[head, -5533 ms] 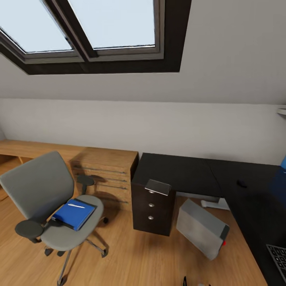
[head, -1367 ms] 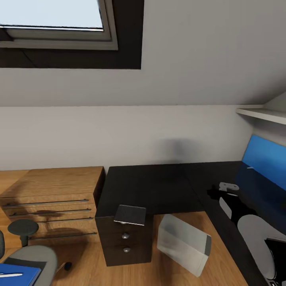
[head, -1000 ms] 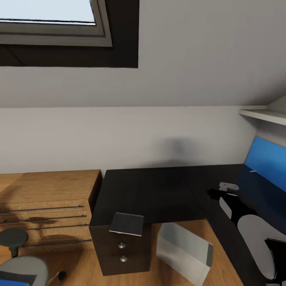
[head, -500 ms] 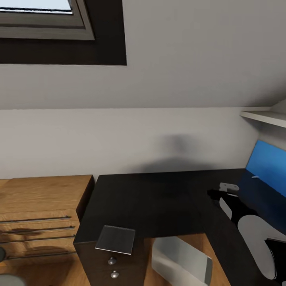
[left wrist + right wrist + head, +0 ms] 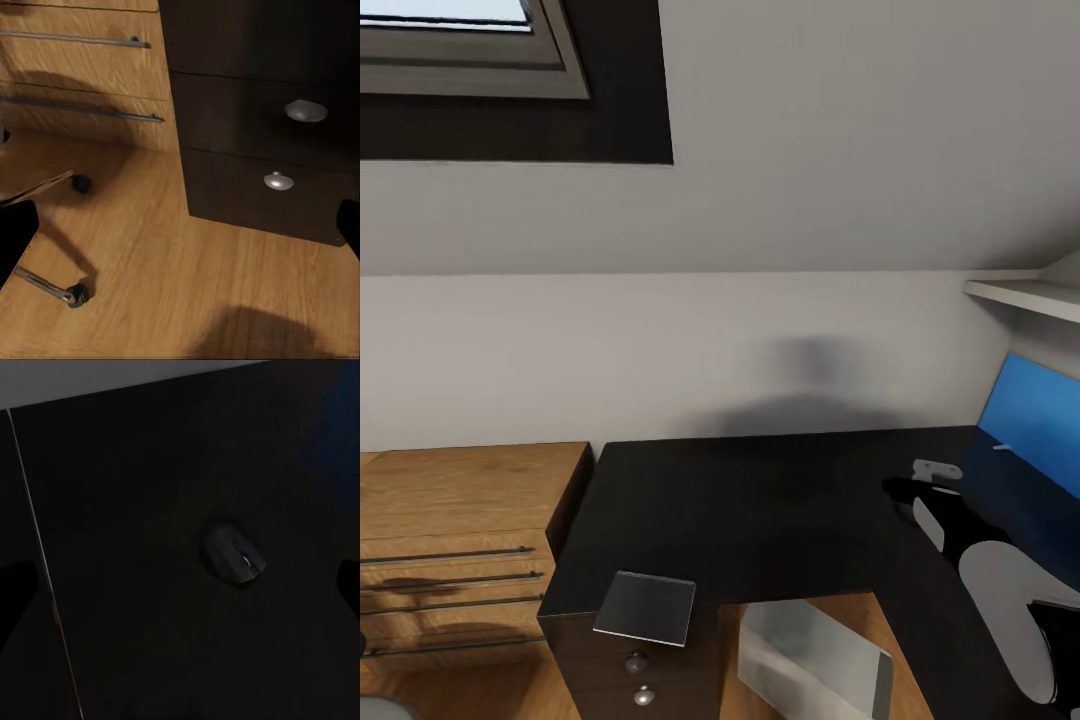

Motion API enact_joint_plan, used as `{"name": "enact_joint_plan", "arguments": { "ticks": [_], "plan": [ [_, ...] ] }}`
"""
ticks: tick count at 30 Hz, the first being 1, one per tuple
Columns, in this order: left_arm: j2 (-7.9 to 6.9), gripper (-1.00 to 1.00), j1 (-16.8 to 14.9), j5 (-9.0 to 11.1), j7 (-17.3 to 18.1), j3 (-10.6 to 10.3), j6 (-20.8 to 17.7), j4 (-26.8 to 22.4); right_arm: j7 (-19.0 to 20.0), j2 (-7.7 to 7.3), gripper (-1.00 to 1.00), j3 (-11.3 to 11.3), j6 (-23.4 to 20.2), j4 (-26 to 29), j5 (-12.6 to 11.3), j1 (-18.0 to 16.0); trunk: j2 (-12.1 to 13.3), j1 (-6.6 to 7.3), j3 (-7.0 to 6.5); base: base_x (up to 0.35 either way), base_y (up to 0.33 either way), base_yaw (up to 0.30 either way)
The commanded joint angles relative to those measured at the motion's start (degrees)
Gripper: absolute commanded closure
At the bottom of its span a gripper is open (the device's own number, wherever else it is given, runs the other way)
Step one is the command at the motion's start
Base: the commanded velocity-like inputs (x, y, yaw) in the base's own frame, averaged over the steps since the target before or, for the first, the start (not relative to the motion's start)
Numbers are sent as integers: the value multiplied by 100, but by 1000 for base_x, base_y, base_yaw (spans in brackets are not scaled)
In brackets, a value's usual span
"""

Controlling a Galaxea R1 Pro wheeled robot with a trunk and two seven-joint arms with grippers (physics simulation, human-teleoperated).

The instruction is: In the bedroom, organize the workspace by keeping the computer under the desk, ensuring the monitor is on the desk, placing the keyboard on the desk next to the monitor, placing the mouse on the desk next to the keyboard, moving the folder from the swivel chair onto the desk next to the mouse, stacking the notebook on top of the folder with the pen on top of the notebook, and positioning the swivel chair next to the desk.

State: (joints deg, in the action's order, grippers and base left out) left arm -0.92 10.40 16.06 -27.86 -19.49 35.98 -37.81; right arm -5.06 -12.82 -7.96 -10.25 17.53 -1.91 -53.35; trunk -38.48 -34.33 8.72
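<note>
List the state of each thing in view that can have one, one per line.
left gripper: open, empty, facing the floor.
right gripper: open, empty, over the mouse.
mouse: lying on the desk, untouched.
notebook: closed, flat on the desk corner.
computer: tilted, on the floor by the desk.
desk drawers: shut.
wood cabinet drawers: shut.

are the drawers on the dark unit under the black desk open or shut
Shut. In the left wrist view both knobbed fronts of the dark three-drawer unit sit flush, with only thin seams between them and no gap showing.

Daylight from skylight (image 5: 460, 40); soft shadow on wall (image 5: 800, 380); right wrist view very dim.
</note>
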Motion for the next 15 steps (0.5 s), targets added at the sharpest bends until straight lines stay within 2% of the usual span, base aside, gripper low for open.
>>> {"name": "enact_joint_plan", "arguments": {
  "ticks": [1, 2, 3, 5, 6, 9, 15],
  "plan": [
    [-16, -100, -2, 29, -65, -46, 22, 94, -13, 0, -100, -2, -28, 12, -19, -1, -8, -2, 8, 0, 0, 0],
    [-18, -100, -2, 27, -73, -49, 39, 169, -11, 0, -100, 1, -23, 10, -16, -3, -8, -2, 8, 0, 0, 0],
    [-15, -100, -2, 22, -68, -53, 289, 515, 8, 5, -100, 5, -6, -5, -5, -1, -8, -2, 8, 0, 0, 0],
    [-14, -100, -2, 21, -56, -50, 514, 770, 17, 7, -100, 14, 0, -21, 12, -1, -8, -2, 8, 0, 0, 0],
    [-20, -100, -2, 21, -43, -47, 776, 1093, 41, 8, -100, 35, 10, -33, 64, 4, -8, -2, 8, 0, 0, 0],
    [-18, -100, -2, 20, -38, -46, 861, 1233, 131, 5, -100, 46, 12, -37, 151, 7, -8, -2, 8, 0, 0, 0],
    [-13, -100, -2, 20, -35, -52, 916, 1328, 1029, -119, -100, 57, 8, -39, 415, 8, -8, -2, 8, 0, 0, 0]
  ]
}}
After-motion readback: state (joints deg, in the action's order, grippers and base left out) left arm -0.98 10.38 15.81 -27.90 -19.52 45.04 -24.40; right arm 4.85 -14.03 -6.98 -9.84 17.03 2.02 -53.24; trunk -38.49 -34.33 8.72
